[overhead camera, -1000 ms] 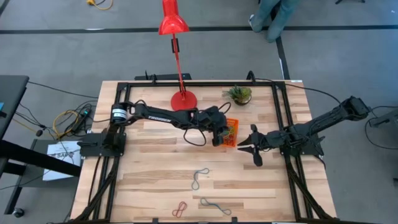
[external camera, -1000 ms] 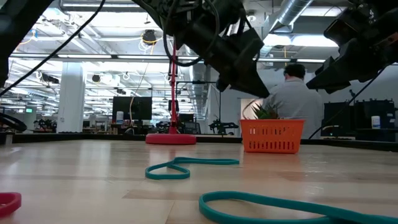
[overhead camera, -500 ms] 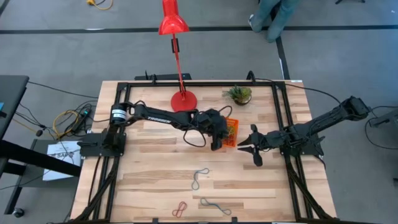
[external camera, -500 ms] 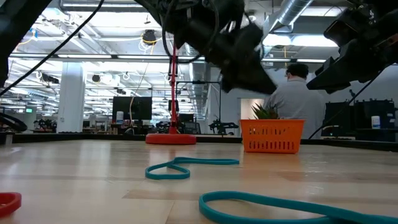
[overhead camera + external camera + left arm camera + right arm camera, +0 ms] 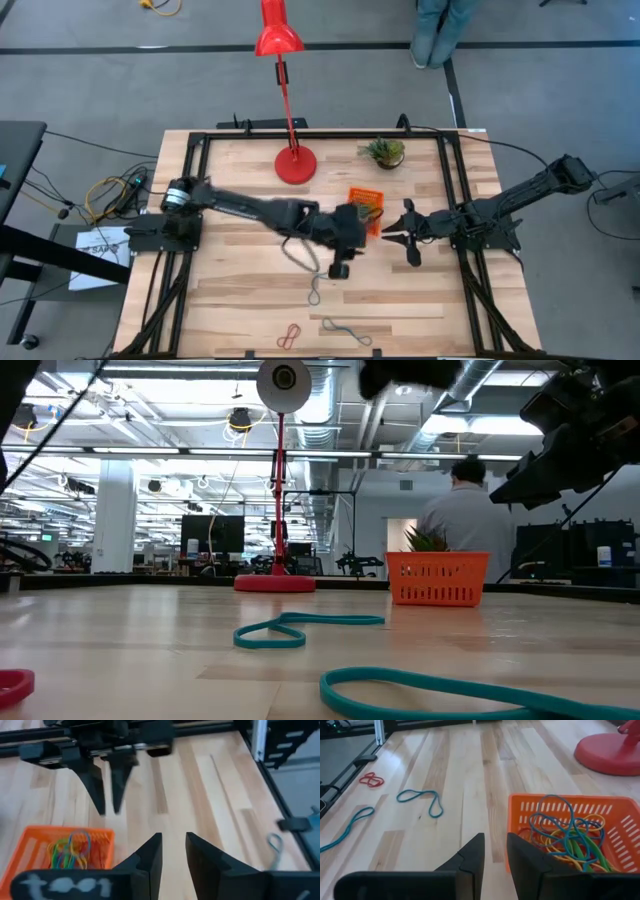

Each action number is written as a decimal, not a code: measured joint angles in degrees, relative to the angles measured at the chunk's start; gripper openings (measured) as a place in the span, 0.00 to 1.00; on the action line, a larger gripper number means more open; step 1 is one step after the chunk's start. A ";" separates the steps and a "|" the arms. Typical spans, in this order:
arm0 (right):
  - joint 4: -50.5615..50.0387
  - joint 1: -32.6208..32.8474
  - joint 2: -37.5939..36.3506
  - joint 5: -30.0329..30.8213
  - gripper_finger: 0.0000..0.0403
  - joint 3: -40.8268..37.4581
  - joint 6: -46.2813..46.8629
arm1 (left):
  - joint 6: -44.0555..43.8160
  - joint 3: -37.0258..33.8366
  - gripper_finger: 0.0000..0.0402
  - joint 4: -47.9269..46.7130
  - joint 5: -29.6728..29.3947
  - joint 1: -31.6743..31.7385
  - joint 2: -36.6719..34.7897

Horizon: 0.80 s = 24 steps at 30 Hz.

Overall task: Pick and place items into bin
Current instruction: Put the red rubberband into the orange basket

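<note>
The orange bin stands right of the table's middle and holds a tangle of coloured bands. My left gripper hangs open and empty above the table, on the bin's near side; its wrist view shows the bin to the left of its fingers. One teal band lies flat just beyond its tip toward the near edge. A red band and another teal band lie by the near edge. My right gripper waits open just right of the bin, pointing at it.
A red lamp base and a small potted plant stand at the far side. A black frame runs round the table's edges. Bare wood lies left of the loose bands. A person is seen in the room behind the bin.
My left gripper has drawn back from over the bin toward the table's near edge and has risen, leaving the low view almost wholly. The bands on the table have kept their places.
</note>
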 joint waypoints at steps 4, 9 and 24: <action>-0.38 0.07 0.02 -0.02 0.19 0.00 2.74 | -3.48 0.70 0.19 -6.67 -9.00 -6.87 -5.87; -0.36 0.07 0.01 -0.03 0.19 0.00 3.04 | -13.99 0.28 0.19 -18.73 -29.33 -18.06 -13.35; 1.06 -0.84 0.02 0.18 0.19 0.02 3.07 | -57.86 -28.83 0.19 -6.53 -34.56 -36.32 -15.06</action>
